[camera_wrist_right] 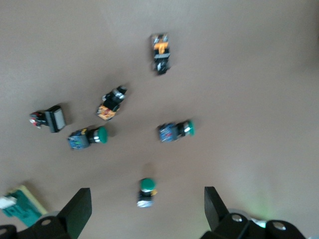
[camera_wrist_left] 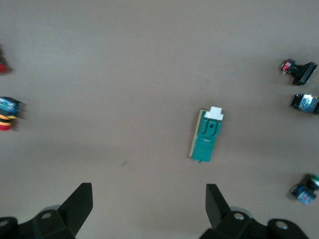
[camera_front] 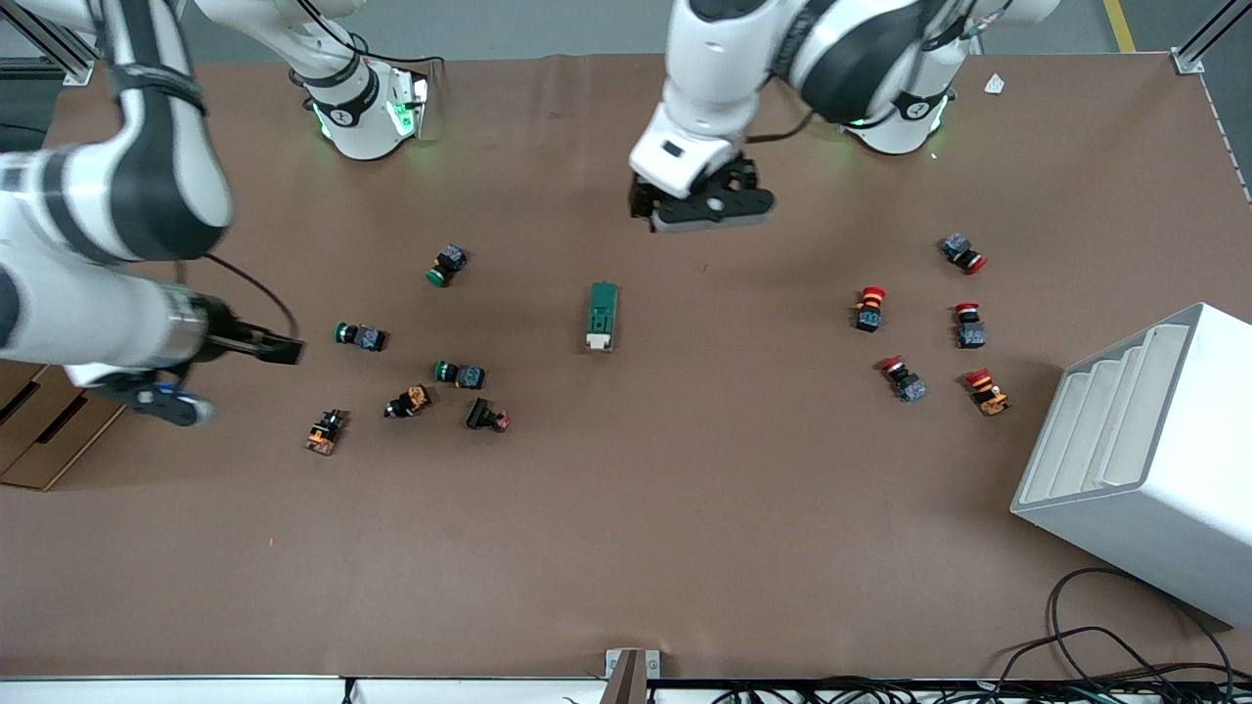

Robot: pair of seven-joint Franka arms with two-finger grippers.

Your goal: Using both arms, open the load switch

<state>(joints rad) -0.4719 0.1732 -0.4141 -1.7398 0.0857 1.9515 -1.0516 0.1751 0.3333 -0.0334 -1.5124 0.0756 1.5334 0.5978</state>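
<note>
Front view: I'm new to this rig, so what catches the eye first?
The dark green load switch lies alone mid-table, its white tab toward the front camera. The left gripper hangs open over the table near it, while the right gripper is over the green push buttons at its own end.

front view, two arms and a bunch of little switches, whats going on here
Nothing is gripped yet. The load switch lies alone mid-table. The left gripper hangs open over bare table near it, toward the bases. The right gripper, also open, is over the green push buttons toward the right arm's end. Red push buttons lie toward the left arm's end.
</note>
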